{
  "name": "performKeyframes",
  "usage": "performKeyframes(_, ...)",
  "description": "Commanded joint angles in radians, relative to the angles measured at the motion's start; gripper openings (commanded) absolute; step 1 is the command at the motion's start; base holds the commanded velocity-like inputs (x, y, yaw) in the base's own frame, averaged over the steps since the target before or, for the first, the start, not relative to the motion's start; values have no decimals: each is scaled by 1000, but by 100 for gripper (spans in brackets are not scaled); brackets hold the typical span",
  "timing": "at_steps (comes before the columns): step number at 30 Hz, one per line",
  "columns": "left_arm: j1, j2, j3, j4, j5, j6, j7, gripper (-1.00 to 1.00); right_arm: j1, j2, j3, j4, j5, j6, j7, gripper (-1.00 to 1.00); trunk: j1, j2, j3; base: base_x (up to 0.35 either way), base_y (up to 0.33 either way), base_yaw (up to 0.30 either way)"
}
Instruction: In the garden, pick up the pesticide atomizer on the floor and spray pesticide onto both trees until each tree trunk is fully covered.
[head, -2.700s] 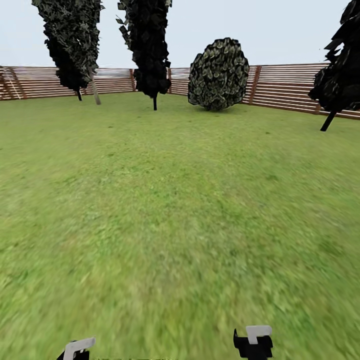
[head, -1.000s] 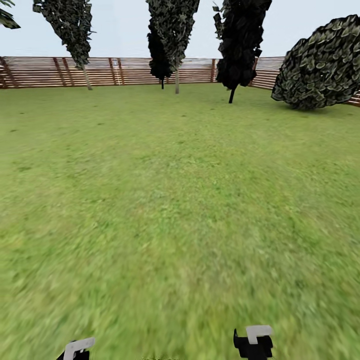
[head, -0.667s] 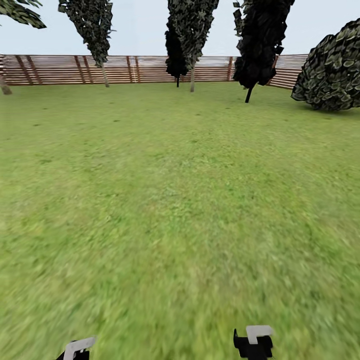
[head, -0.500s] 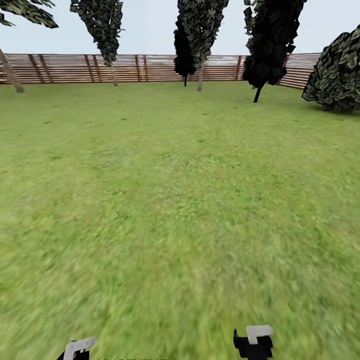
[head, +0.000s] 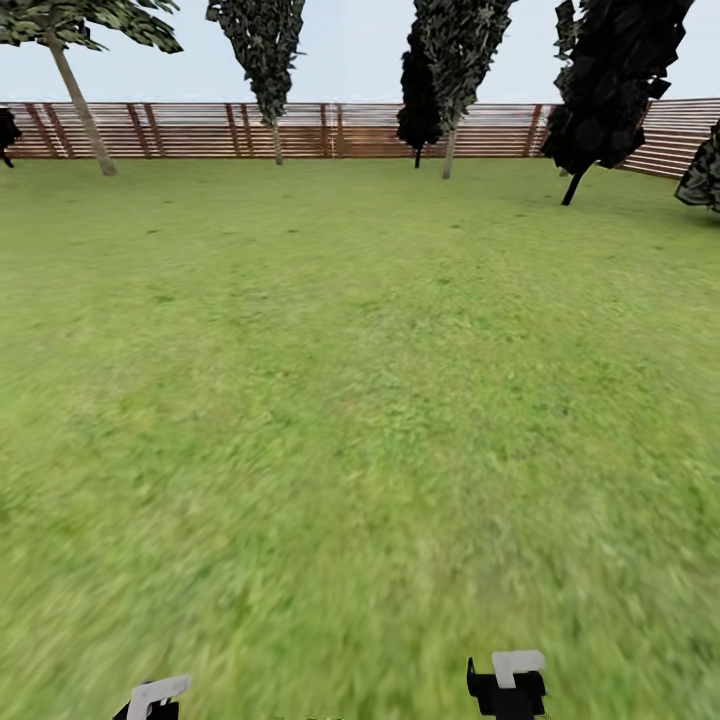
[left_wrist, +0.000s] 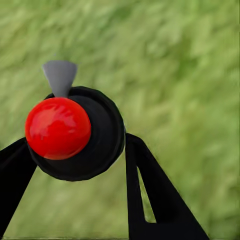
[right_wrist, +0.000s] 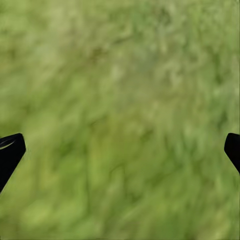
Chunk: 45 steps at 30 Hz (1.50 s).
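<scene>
Left gripper (left_wrist: 75, 165) fingers clamp the atomizer (left_wrist: 75, 132); right gripper (right_wrist: 120, 150) fingers spread wide over lawn (head: 360, 400).

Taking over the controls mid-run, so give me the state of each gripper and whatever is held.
Left gripper: shut on the atomizer.
Black round atomizer with red cap and grey nozzle: held between the left fingers, above grass.
Right gripper: open, nothing between its fingers, grass below.
Green grass lawn: bare ahead.
Brown slatted wooden fence: standing along the far edge.

Green lawn (head: 360, 400), slatted wooden fence (head: 180, 130) behind (pale sky (head: 340, 50)).
</scene>
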Motion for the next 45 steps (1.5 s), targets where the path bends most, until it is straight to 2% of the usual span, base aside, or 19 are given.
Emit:
performKeyframes(1, -1, 0, 3, 2, -10, -3, 6, -100, 0, 0, 9, 1, -10, -4, -2, 100, 0, 0, -2, 0, 0, 272)
performKeyframes(39, -1, 0, 4, 0, -10, -3, 6, -100, 0, 0, 9, 1, -9, -4, -2, 100, 0, 0, -33, 1, 0, 272)
performKeyframes(45, -1, 1, 4, 0, -10, -1, 6, -100, 0, 0, 9, 1, -9, -4, -2, 100, 0, 0, -38, 233, 32, 272)
